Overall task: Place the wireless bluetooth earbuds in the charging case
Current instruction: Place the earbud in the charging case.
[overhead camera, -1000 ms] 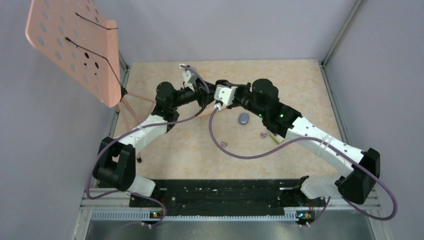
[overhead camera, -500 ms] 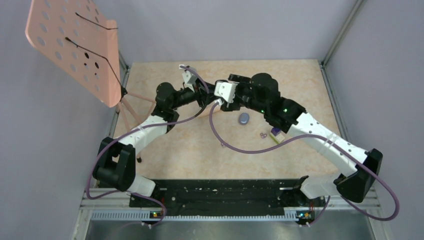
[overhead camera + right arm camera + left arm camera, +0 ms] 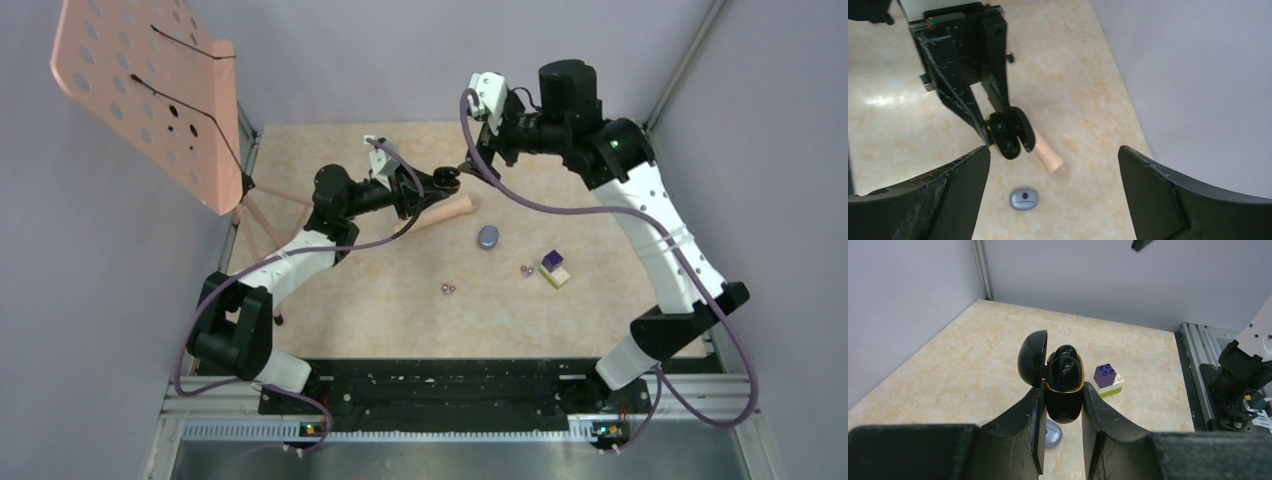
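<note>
My left gripper (image 3: pixel 436 184) is shut on the black charging case (image 3: pixel 1064 395), holding it upright above the table with its lid (image 3: pixel 1032 357) swung open to the left. The glossy black, gold-rimmed well is empty. My right gripper (image 3: pixel 478 155) hangs high above and behind the case (image 3: pixel 1010 132), jaws wide open and empty (image 3: pixel 1054 148). Two pairs of pinkish-purple earbuds (image 3: pixel 449 289) (image 3: pixel 526 270) lie on the table nearer the arm bases.
A grey-blue oval case (image 3: pixel 488 236) lies under the held case, beside a pale pink peg (image 3: pixel 445 210). A purple-and-cream block (image 3: pixel 554 268) sits to the right. A pink perforated board (image 3: pixel 150 90) on a stand rises at the back left.
My right gripper has opened wide and lifted up and back from the case, uncovering the block. The left gripper still holds the case in the same place.
</note>
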You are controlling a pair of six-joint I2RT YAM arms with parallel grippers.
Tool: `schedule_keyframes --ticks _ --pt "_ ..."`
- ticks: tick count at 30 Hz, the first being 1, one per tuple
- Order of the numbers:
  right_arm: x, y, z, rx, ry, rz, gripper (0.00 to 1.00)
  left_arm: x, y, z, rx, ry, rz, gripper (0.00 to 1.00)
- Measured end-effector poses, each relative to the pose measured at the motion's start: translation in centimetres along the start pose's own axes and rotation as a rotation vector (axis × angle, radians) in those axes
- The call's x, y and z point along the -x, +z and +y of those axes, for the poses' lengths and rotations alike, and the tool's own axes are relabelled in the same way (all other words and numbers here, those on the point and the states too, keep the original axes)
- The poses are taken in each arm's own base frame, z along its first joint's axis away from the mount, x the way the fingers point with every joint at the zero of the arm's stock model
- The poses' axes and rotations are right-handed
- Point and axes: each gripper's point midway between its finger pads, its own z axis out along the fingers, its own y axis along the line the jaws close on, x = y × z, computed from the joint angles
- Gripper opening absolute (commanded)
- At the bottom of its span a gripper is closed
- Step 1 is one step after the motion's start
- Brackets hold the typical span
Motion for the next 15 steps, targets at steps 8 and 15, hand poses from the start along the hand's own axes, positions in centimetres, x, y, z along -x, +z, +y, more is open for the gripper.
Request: schedule_keyframes --ticks 8,15 --pt "-4.7 4.1 5.7 0.343 0.165 0.086 0.97 -0.8 -0.1 -0.6 -0.059 0.057 0.027 0.0" --pt "-6.6 5.0 8.2 0.472 0.243 0.126 0.95 -1.0 -0.2 -0.9 -0.087 0.094 0.035 0.0"
